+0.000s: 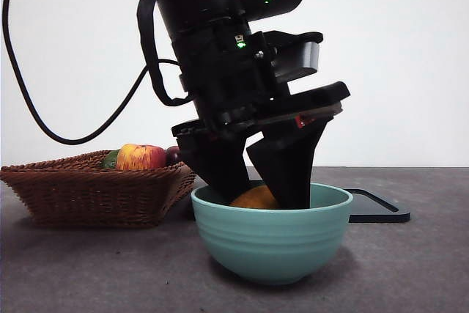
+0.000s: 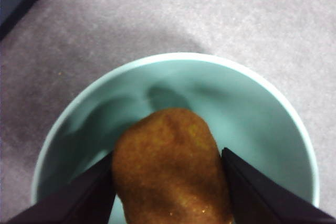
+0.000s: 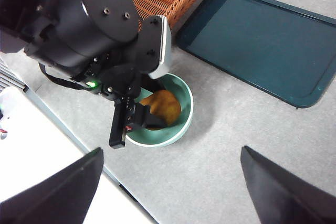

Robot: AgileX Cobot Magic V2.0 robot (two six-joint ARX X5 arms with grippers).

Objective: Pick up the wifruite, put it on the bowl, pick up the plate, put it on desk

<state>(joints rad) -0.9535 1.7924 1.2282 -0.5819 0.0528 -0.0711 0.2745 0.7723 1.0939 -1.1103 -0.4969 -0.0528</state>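
The broad, flat, dark grey matte desk point(image 1: 88, 269) with its speckled surface stretches under everything I can see. On it, at the far right behind the bowl, lies a flat rectangular dark teal tray point(image 3: 262, 40) with a raised rim, its surface bare. My left arm, big and black, comes down from above in the middle of the scene, and my left gripper point(image 1: 256, 192) reaches down inside the bowl. To the left stands a brown woven wicker basket point(image 1: 88, 192), just beside the bowl, holding a red-yellow apple point(image 1: 141, 157) with a dark round fruit point(image 1: 173, 155) at its right, half hidden behind the basket's rim. The large, deep, round teal-green ceramic bowl point(image 1: 272, 240) with faint horizontal ridges sits upright on the desk near me, in the middle. My right gripper point(image 3: 170, 187) hangs high above the desk with its two black jaws spread wide apart and nothing between them, well clear of the bowl. The small oval wifruite point(image 2: 170, 166) with dull orange-brown skin is inside the bowl, low within its walls, and my left jaws press against it on both sides, clenched on it; whether it touches the bowl's floor I cannot tell.
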